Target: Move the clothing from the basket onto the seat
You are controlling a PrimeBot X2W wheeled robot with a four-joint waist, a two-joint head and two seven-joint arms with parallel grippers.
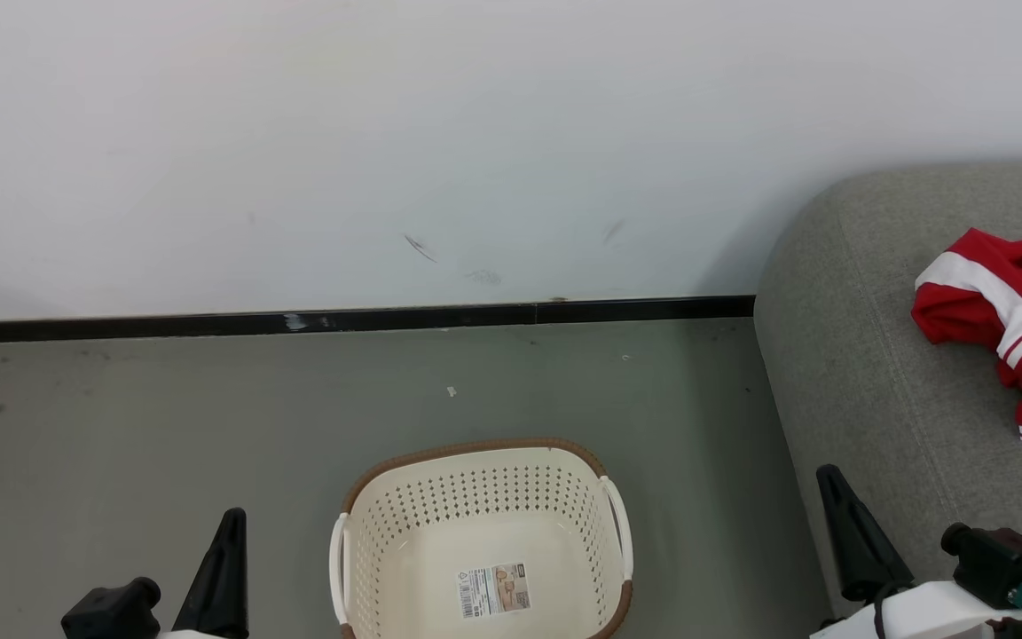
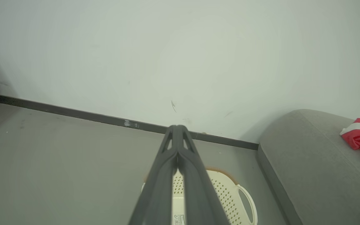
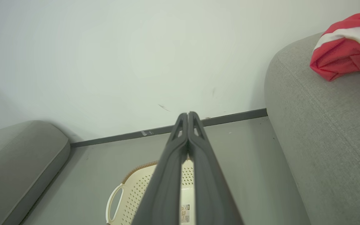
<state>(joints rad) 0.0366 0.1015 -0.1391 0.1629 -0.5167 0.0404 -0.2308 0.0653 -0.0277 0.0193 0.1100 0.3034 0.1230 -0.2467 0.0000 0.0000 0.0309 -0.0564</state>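
- My left fingers (image 2: 177, 137) and right fingers (image 3: 187, 125) were each pressed together, holding nothing.
- The red clothing (image 1: 1008, 302) lay crumpled on the seat (image 1: 866, 373), in from its rounded edge; the basket (image 1: 475, 444) on the floor showed a bare bottom.
- It looked soft, light and limp; I'd pinch a raised fold.

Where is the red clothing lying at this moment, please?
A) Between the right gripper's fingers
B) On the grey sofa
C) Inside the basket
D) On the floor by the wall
B: the red clothing lies bunched on the grey sofa, while the basket on the floor shows a bare bottom with a label.
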